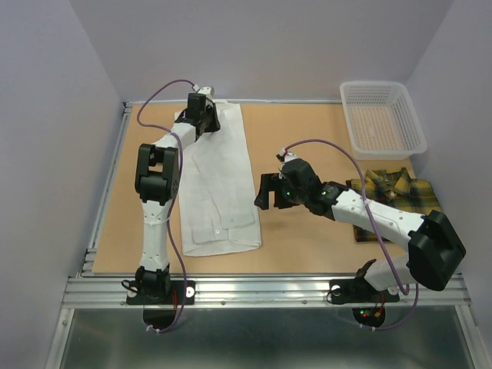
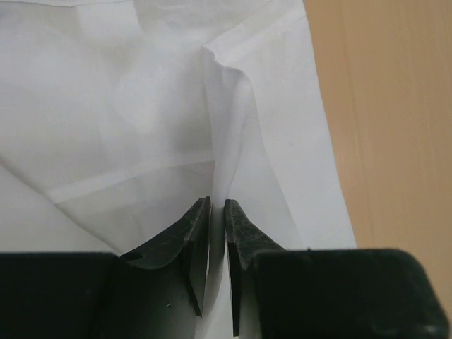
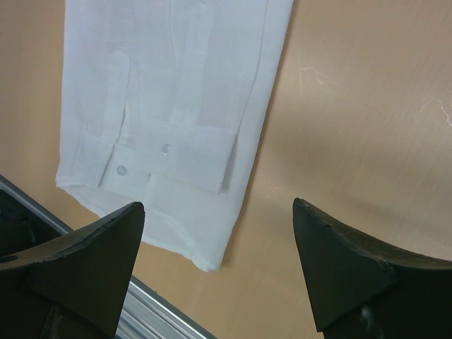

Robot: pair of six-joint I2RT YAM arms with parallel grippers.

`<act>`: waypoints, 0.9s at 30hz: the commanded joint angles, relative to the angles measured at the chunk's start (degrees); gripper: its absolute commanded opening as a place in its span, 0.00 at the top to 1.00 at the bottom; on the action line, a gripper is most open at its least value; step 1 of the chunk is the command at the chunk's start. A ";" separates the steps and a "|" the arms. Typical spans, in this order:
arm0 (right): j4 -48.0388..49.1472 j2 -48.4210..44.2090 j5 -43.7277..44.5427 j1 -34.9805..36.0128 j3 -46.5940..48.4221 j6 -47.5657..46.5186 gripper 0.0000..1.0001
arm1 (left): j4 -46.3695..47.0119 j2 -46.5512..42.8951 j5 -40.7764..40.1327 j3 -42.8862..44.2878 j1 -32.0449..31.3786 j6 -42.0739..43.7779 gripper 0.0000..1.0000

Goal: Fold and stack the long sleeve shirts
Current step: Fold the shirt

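With your left gripper (image 2: 217, 205) clamped on the white shirt (image 1: 223, 177) at its far end and right gripper (image 3: 217, 205) open, lift low, fold evenly.

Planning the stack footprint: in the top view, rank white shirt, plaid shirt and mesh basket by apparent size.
Largest: white shirt.
Then mesh basket and plaid shirt, which look alike; the right arm hides part of the plaid shirt.
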 commanded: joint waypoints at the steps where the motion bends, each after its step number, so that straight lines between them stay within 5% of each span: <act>1: 0.82 -1.04 0.50 0.47 -1.10 0.45 0.10 | 0.02 -1.06 -1.97 1.74 1.77 -0.90 0.74; 16: 0.73 -0.60 0.23 0.38 -0.83 0.45 0.10 | -7.19 -2.98 -12.52 6.48 3.00 -5.20 0.38; 21: 0.73 -0.87 0.23 0.47 -1.01 0.89 0.10 | -7.63 -6.86 -14.02 5.78 3.00 -9.86 0.39; 27: 0.73 -1.13 0.23 0.38 -1.45 1.41 0.10 | -5.61 -8.44 -3.92 1.21 2.65 -15.57 0.57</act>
